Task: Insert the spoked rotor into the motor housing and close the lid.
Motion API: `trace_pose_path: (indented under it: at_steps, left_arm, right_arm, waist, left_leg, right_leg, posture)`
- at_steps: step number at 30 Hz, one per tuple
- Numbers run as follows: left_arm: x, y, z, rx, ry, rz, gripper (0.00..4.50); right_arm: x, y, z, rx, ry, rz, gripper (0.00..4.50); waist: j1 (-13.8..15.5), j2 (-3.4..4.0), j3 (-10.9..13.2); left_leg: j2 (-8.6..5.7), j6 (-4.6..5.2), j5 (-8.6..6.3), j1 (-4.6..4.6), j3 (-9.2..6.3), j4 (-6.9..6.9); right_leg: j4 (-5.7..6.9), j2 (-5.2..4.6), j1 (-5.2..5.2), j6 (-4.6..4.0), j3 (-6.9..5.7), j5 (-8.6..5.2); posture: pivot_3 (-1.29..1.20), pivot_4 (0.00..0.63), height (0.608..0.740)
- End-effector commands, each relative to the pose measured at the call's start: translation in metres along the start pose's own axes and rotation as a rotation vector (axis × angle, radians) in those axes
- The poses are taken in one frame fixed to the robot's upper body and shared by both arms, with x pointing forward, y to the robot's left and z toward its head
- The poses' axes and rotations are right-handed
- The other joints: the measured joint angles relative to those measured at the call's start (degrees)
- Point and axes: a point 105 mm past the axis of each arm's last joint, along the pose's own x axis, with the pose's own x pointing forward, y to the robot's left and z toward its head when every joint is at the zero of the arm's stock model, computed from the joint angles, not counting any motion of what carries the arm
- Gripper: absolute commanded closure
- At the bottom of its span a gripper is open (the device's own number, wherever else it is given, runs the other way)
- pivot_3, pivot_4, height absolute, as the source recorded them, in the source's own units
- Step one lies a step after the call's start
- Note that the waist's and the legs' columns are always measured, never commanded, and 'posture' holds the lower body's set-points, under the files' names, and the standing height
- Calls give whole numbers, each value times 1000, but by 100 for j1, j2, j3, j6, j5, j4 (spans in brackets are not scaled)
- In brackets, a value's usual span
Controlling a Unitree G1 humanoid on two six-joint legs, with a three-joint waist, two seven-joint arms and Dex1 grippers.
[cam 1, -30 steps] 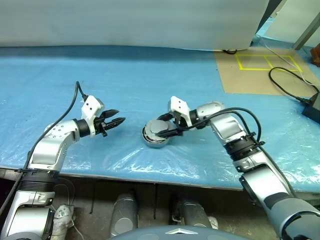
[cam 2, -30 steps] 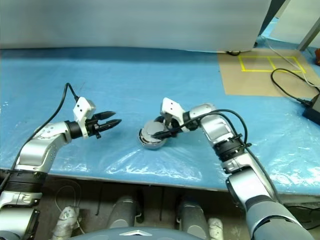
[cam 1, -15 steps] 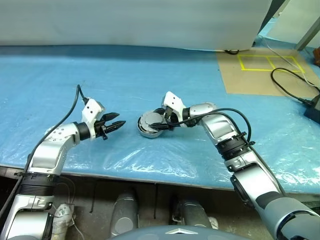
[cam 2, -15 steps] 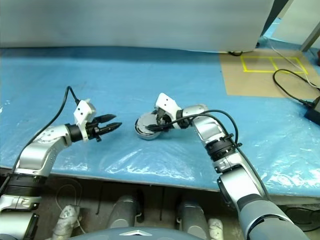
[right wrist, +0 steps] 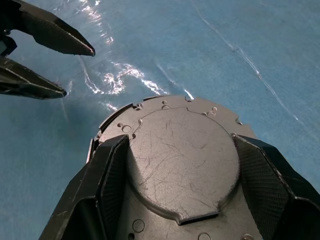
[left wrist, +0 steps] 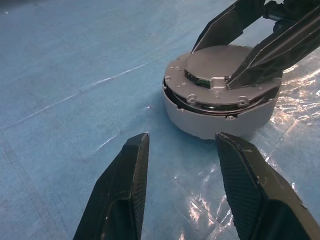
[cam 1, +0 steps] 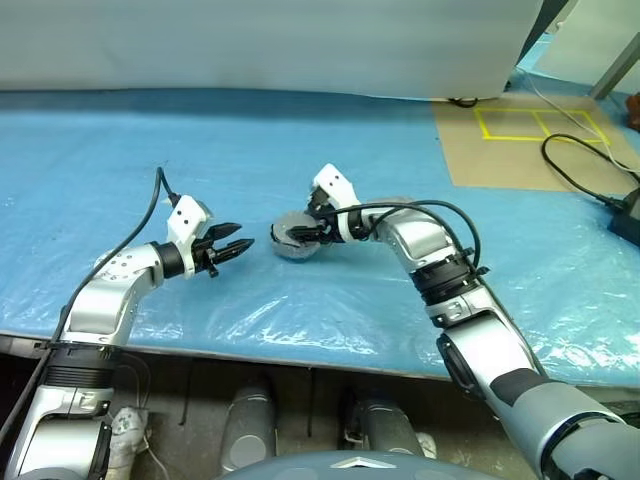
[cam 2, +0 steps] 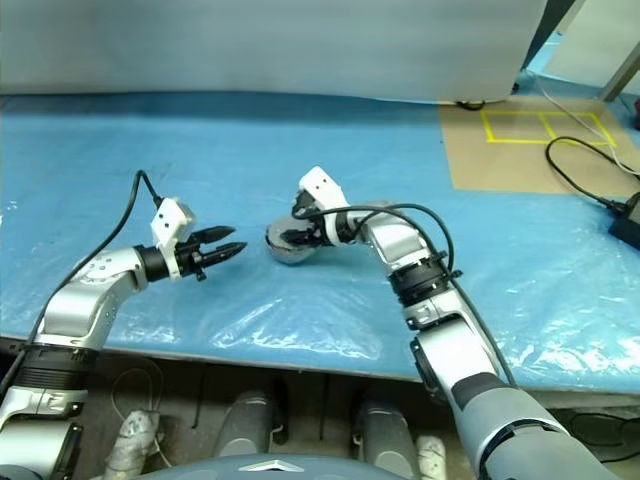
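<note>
Silver arms, black textured jaws, white wrist blocks, black cables

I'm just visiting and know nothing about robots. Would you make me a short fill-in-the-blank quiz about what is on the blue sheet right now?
1. The lid lies on top of the motor housing, though not quite flush, and the ____ gripper has a finger on each side of it.
2. The left gripper is empty, with its fingers ____.
3. The housing rests on a ____ plastic sheet.

Missing words: right; open; blue
</note>
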Motion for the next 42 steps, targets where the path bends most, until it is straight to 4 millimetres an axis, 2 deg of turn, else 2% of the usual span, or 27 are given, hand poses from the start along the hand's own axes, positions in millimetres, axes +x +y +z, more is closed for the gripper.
trace_pose_path:
  at_steps: [1, 7, 10, 13, 18, 21, 23, 33, 38, 42]
  left_arm:
    - [-2, 4, 9, 34, -24, 14, 2295]
    - [-3, 5, 8, 37, -19, 17, 2295]
    - [-4, 6, 8, 38, -17, 20, 2295]
    - [-4, 8, 9, 39, -17, 23, 2295]
    - [-3, 9, 10, 43, -22, 25, 2295]
    - [-3, 9, 9, 43, -21, 26, 2295]
    - [-3, 9, 9, 43, -21, 26, 2295]
    - [-3, 10, 8, 40, -13, 29, 2295]
    - [-3, 11, 8, 42, -8, 31, 2295]
    - [-3, 13, 7, 43, -6, 33, 2295]
  right_arm:
    - [12, -10, -24, 52, 91, -111, 1534]
    - [18, -7, -26, 75, 97, -128, 1534]
    - [18, -13, -18, 50, 72, -170, 1534]
    - [17, -14, -9, 44, 38, -182, 1534]
    - [14, -6, 17, 23, -49, -133, 1534]
    - [12, 10, 23, -28, -62, -26, 1534]
    - [9, 16, 27, 4, -82, 23, 1534]
    - [12, 18, 53, 45, -295, -20, 1534]
    - [23, 11, 41, 85, -263, -89, 1534]
    - [32, 8, 17, 38, -165, -109, 1534]
  waist:
    - [-16, 0, 0]
    - [-10, 1, 1]
    - [1, 1, 1]
    - [12, 1, 1]
    - [19, 1, 1]
    - [18, 0, 0]
    - [17, -1, 0]
    - [-58, -4, 0]
    - [-108, -5, 0]
    - [-111, -6, -1]
  left_leg:
    - [0, -10, -6, 14, 1, 0]
    - [-3, -15, -6, 107, 12, -5]
    - [-6, -15, -6, 150, 15, -13]
    - [-7, -18, -5, 151, 17, -20]
    - [-12, -19, -3, 132, 19, -30]
    - [-14, -19, -2, 86, 20, -31]
    - [-17, -19, -1, 45, 19, -29]
    - [-18, -1, 10, -40, 10, -31]
    - [-19, -3, 9, -45, 4, -27]
    - [-22, -2, 9, -47, 3, -24]
  right_leg:
    - [0, 0, 11, -1, 1, -1]
    - [-8, 0, 92, -1, 23, -6]
    - [-8, 0, 129, 5, 30, -10]
    - [-8, 0, 125, 5, 33, -10]
    - [-22, 0, 112, 6, 34, -11]
    - [-21, 0, 61, 9, 35, -8]
    - [-10, 0, 23, 29, 34, 5]
    - [1, 0, -60, 35, 25, 9]
    - [3, -1, -61, 34, 20, 9]
    - [3, -2, -60, 34, 20, 9]
  posture:
    - [0, 150, 740]
    - [0, 150, 740]
    - [0, 150, 740]
    - [0, 150, 740]
    - [0, 150, 740]
    - [0, 150, 740]
    - [0, 150, 740]
    - [0, 150, 740]
    - [0, 150, 740]
    - [0, 150, 740]
